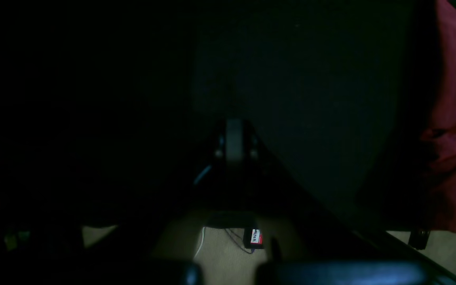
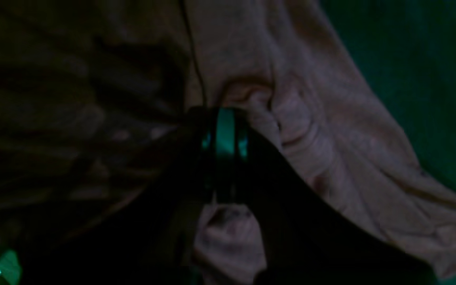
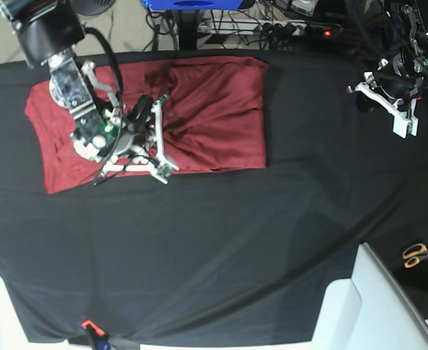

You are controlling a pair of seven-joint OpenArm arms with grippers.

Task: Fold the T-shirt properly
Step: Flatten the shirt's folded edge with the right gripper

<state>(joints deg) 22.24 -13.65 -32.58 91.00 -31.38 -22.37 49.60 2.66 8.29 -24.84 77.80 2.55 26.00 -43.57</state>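
- The black cloth (image 3: 221, 240) is the largest thing in the base view: a matte sheet covering the whole table, with long shallow creases running across its near half.
- The T-shirt (image 3: 214, 117) lies on the far left part of that cloth as a broad brick-red rectangle. It is plain, with no print. Its right half is fairly flat, and the middle is gathered into soft folds that run toward the right gripper.
- In the right wrist view the fabric looks like a soft knit, puckered into rounded ridges just ahead of the fingers and draped loosely on the right side.
- The right gripper (image 3: 157, 135) sits on the T-shirt near its middle, with its white fingers drawn together. The knit bunches tightly at the tips, so it seems to be pinching a fold, though the dim picture hides the exact contact.
- The left gripper (image 3: 399, 109) is at the far right of the table, well apart from the T-shirt. Its jaws are closed with nothing between them, and it hangs over bare black cloth.
- In the left wrist view only a red edge of the T-shirt (image 1: 455, 118) shows at the right border.
- 1 pair of scissors (image 3: 418, 254) with orange handles lies at the near right edge of the table.
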